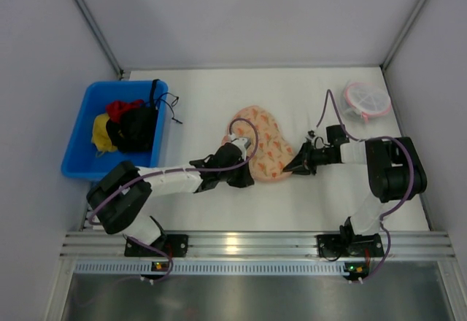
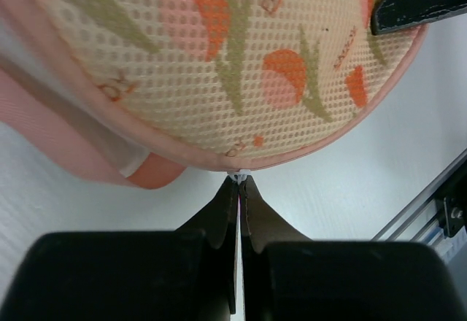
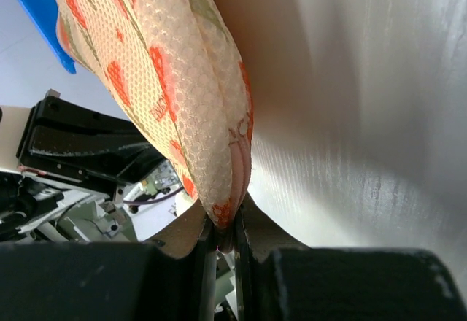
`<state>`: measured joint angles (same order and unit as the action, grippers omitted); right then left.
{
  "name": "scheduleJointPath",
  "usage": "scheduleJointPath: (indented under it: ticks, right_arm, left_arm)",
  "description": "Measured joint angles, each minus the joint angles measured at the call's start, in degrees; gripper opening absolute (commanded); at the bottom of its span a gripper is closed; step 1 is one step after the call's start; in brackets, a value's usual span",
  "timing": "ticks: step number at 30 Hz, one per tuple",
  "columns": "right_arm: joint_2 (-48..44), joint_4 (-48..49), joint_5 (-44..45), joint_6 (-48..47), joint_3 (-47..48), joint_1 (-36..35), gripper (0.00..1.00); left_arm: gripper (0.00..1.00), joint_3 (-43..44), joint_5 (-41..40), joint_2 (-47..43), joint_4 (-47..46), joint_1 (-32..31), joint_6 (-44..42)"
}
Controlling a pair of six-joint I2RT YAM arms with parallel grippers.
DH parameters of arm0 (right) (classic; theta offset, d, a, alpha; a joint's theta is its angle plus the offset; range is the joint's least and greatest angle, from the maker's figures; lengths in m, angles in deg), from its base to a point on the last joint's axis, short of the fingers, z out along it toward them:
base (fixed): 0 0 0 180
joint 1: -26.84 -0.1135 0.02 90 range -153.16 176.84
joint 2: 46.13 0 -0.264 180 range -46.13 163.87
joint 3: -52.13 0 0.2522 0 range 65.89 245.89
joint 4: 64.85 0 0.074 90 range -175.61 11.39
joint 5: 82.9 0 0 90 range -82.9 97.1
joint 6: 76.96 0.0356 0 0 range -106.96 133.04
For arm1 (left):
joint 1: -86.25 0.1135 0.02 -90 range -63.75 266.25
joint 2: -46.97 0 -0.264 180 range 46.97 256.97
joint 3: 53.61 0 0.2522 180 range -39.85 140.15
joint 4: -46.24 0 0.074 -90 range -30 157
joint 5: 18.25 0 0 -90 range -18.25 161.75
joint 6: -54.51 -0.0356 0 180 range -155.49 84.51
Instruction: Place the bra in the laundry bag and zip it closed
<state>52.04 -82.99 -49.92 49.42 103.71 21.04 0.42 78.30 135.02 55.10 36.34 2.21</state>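
Note:
The laundry bag [image 1: 266, 142], cream-peach with orange prints and a pink edge, lies flat on the white table's middle. My left gripper [image 1: 250, 165] is at its near-left edge. In the left wrist view the gripper [image 2: 240, 179] is shut on a small white zipper pull [image 2: 240, 171] at the bag's [image 2: 219, 66] pink rim. My right gripper [image 1: 290, 168] is at the bag's right tip. In the right wrist view it [image 3: 226, 230] is shut on the bag's [image 3: 182, 95] edge, lifting it slightly. The bra is not visible anywhere.
A blue bin [image 1: 80, 142] at the left holds red, yellow and black clothes [image 1: 131, 124]. A round pink-rimmed white mesh item [image 1: 366, 101] lies at the back right. An aluminium rail [image 1: 248, 244] runs along the near edge. Walls stand on three sides.

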Motion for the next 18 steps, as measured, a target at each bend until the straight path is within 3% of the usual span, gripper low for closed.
scheduleJointPath:
  ticks: [13,15,16,18]
  right_arm:
    - [4.48,-19.02,2.73,-16.13,12.68,-0.07,0.00]
    - [5.40,-21.88,4.00,-18.51,15.37,-0.07,0.14]
    - [5.66,-22.71,4.39,-19.08,16.35,-0.07,0.33]
    - [6.21,-24.11,5.60,-19.96,18.43,-0.02,0.49]
  left_arm:
    - [0.00,0.61,0.28,-0.42,6.16,5.42,-16.15]
    - [0.00,1.49,1.70,0.35,6.19,5.66,-19.12]
    - [0.00,1.97,2.80,0.59,6.21,5.75,-20.37]
    - [0.00,2.84,4.72,0.61,6.75,6.05,-21.40]
